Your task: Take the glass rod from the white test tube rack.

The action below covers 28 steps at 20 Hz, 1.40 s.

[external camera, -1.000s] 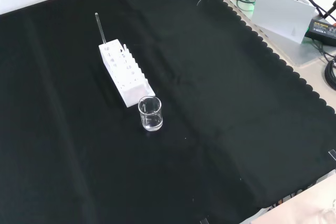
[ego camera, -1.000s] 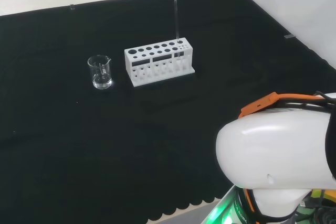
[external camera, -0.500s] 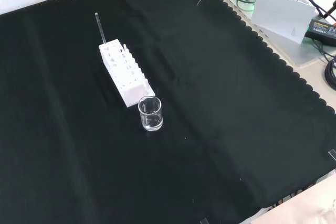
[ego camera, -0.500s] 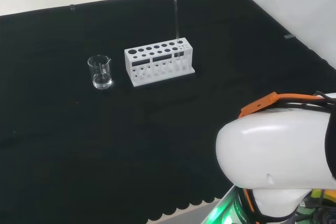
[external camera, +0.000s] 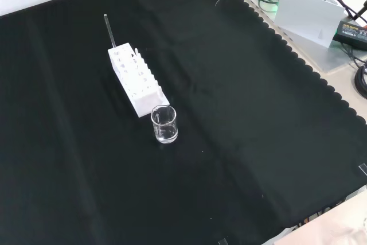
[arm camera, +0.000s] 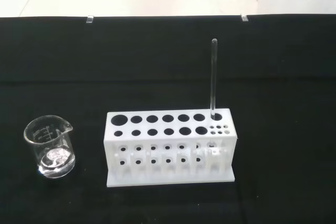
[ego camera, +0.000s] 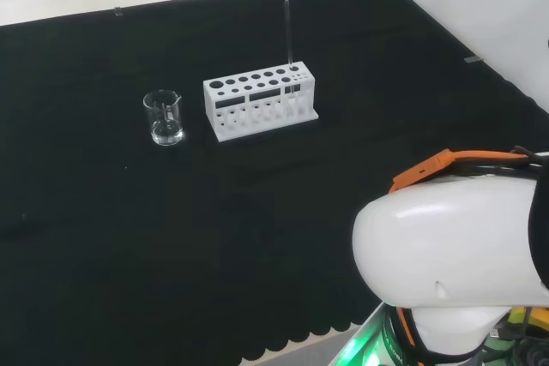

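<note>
Black cloth (external camera: 241,142) covers the bench from edge to edge, scalloped along its border where, in the front view, cables and boxes crowd the top right corner beyond it. Largest on view is the arm's white link (ego camera: 450,255) at the head view's lower right, well apart from everything on the cloth. The rack (arm camera: 169,147) stands toward the far edge in the head view, with rows of round holes along its top. A beaker (arm camera: 50,147) stands just beside one short end of the rack, apart from it, and it holds a little clear liquid. The rod (arm camera: 213,77) stands upright in a back-row hole at the rack's other end, next to the cluster of small holes, rising well clear of the top plate. Whether the hand's fingers are spread or curled I cannot tell. From here the risks lie in the approach and the lift. A rod this thin and clear is, I judge, easy to miss or to knock sideways, and a sideways push would lever it against the hole's rim and could tip or drag the light rack. A pull that is not straight up along the rod may bind it in the hole and lift the rack with it. A pinch taken at the very tip could let the smooth glass slip.
</note>
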Each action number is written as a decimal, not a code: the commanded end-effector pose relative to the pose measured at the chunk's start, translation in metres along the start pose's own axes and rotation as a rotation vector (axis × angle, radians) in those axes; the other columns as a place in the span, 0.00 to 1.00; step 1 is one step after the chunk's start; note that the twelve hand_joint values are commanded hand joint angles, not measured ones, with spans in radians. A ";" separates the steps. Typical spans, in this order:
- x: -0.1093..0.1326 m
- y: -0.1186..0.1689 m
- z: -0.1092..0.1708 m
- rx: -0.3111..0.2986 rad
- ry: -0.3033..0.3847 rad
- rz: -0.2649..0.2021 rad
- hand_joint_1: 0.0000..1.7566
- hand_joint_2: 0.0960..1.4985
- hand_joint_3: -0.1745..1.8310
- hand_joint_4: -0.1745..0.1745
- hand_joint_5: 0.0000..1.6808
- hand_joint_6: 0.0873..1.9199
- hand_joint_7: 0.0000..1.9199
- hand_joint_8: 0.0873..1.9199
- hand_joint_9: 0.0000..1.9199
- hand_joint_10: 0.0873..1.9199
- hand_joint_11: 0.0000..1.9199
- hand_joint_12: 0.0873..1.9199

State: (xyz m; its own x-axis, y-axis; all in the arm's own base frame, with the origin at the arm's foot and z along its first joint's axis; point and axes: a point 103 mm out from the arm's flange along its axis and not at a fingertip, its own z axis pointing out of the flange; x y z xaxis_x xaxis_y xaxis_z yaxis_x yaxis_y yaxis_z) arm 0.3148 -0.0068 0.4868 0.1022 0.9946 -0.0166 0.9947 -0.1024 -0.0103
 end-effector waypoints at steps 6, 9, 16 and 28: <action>-0.029 0.032 -0.001 0.007 0.027 0.048 0.30 0.61 0.29 0.15 0.02 0.00 0.00 0.05 0.00 0.16 0.00 0.41; -0.039 0.041 -0.002 0.017 0.024 0.074 0.30 0.61 0.29 0.15 0.02 0.00 0.00 0.05 0.00 0.16 0.00 0.41; -0.057 0.056 0.004 0.033 0.018 0.105 0.30 0.61 0.29 0.14 0.02 0.00 0.00 0.06 0.00 0.16 0.00 0.41; -0.055 0.115 0.023 0.071 0.000 0.104 0.30 0.61 0.29 0.14 0.02 0.00 0.00 0.06 0.00 0.17 0.00 0.41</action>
State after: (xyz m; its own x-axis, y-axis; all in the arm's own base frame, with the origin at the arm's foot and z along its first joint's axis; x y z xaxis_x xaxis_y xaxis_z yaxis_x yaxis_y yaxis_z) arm 0.3932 -0.0727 0.4687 0.2089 0.9778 -0.0144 0.9747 -0.2094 -0.0778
